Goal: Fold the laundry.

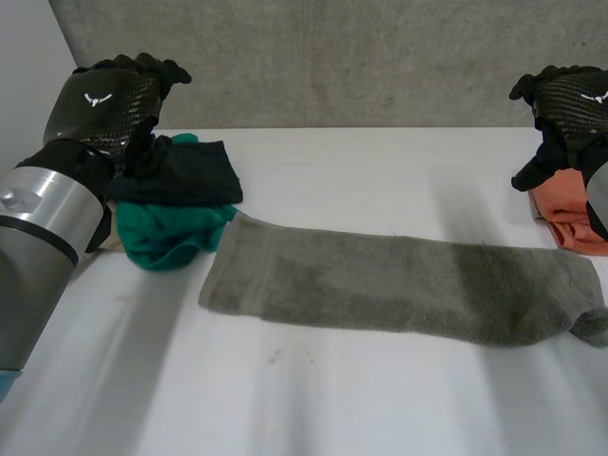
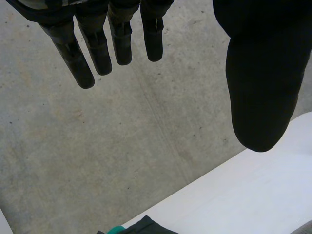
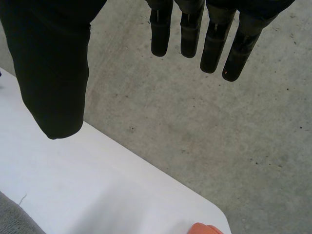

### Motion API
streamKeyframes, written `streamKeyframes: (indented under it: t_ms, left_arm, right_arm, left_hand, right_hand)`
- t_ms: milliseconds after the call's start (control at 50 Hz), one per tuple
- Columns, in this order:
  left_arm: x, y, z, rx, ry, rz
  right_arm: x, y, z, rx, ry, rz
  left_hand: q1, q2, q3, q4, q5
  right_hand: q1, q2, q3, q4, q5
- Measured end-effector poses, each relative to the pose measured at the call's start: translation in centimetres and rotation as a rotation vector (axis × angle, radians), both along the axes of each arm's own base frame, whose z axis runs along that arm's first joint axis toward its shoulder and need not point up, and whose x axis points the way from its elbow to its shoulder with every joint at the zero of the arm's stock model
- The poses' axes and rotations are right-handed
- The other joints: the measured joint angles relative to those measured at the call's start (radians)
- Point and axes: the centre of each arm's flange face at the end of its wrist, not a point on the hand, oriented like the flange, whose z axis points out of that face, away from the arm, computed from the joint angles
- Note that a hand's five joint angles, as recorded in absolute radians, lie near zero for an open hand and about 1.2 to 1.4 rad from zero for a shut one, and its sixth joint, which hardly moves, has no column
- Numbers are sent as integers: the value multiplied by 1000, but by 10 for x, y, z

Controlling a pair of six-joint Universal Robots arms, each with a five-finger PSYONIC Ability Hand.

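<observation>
**On the table (image 1: pixel 285 399), a grey towel (image 1: pixel 399 285) lies flat and free**

Nearest the camera, the white tabletop is bare. Beyond that strip the towel stretches lengthwise across the middle. Its straight end points toward the left arm's side and its bunched end toward the right arm's side.

Farther back on the left sits a bunched green cloth (image 1: pixel 171 233) with a black cloth (image 1: pixel 190 171) lying on top of it. One corner of the towel is just beside the green one. At the far right edge, past the towel's bunched end, lies an orange cloth (image 1: pixel 570 214).

The left hand (image 1: pixel 109 104) hangs raised above the far left corner, over the outer edge of the black cloth and well apart from the towel. In its wrist view the fingers (image 2: pixel 78 58) are straight and the thumb stands wide of them, with nothing held.

The right hand (image 1: pixel 570 104) hangs raised above the orange cloth, near the towel's bunched end but clear of it. Its wrist view shows straight fingers (image 3: pixel 214 44), the thumb spread away and an empty palm.

Behind the table lies a grey concrete floor (image 1: pixel 332 57).
</observation>
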Motion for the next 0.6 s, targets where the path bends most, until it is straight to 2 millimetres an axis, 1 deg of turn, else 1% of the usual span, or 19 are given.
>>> streamKeyframes:
  t_ms: [40,60,80,120,320,380,440,460,480,500,520,540,560,580,600]
  left_arm:
    - [0,0,-1,2,-1,0]
    - [0,0,-1,3,-1,0]
    - [0,0,-1,4,-1,0]
    - [0,0,-2,7,-2,-1]
    - [0,0,-3,10,-3,0]
    - [0,0,-3,10,-3,0]
    - [0,0,-3,10,-3,0]
    - [0,0,-3,10,-3,0]
    - [0,0,-3,10,-3,0]
    - [0,0,-4,11,-4,-1]
    - [0,0,-4,11,-4,-1]
    - [0,0,-4,12,-4,-1]
    - [0,0,-4,12,-4,-1]
    - [0,0,-5,14,-5,-1]
    - [0,0,-5,15,-6,-1]
  right_arm:
    - [0,0,0,1,0,0]
    - [0,0,-1,2,0,-1]
    - [0,0,-1,4,1,-1]
    - [-1,1,-2,6,1,-1]
    - [-2,1,-2,12,7,-9]
    - [-7,0,-3,38,17,-26]
    - [-17,-4,-6,74,30,-58]
    - [-24,-6,-8,93,40,-80]
    - [-24,-6,-8,93,40,-80]
    - [-42,-13,-17,143,73,-137]
    - [-42,-13,-17,143,73,-137]
    - [-61,-18,-28,193,115,-190]
    - [-68,-20,-33,213,132,-208]
    - [-81,-24,-44,252,165,-240]
    - [-87,-25,-49,268,179,-251]
  left_hand:
    - [-22,-23,-24,-18,-21]
    - [-77,-68,-69,-71,-87]
    - [-77,-68,-69,-71,-87]
    - [-103,-99,-95,-103,-131]
    - [-103,-99,-95,-103,-131]
    - [-103,-99,-95,-103,-131]
    - [-103,-99,-95,-103,-131]
    - [-103,-99,-95,-103,-131]
    - [-103,-99,-95,-103,-131]
    - [-103,-99,-95,-103,-131]
    - [-103,-99,-95,-103,-131]
    - [-103,-99,-95,-103,-131]
    - [-103,-99,-95,-103,-131]
    - [-103,-99,-95,-103,-131]
    - [-103,-99,-95,-103,-131]
  right_hand:
    - [-5,-3,-3,-3,-4]
    - [-41,-43,-53,-48,-71]
    - [-70,-81,-98,-80,-129]
    - [-73,-89,-107,-83,-142]
    - [-73,-89,-107,-83,-142]
    - [-73,-89,-107,-83,-142]
    - [-73,-89,-107,-83,-142]
    - [-73,-89,-107,-83,-142]
    - [-73,-89,-107,-83,-142]
    - [-73,-89,-107,-83,-142]
    - [-73,-89,-107,-83,-142]
    - [-73,-89,-107,-83,-142]
    - [-73,-89,-107,-83,-142]
    - [-73,-89,-107,-83,-142]
    - [-73,-89,-107,-83,-142]
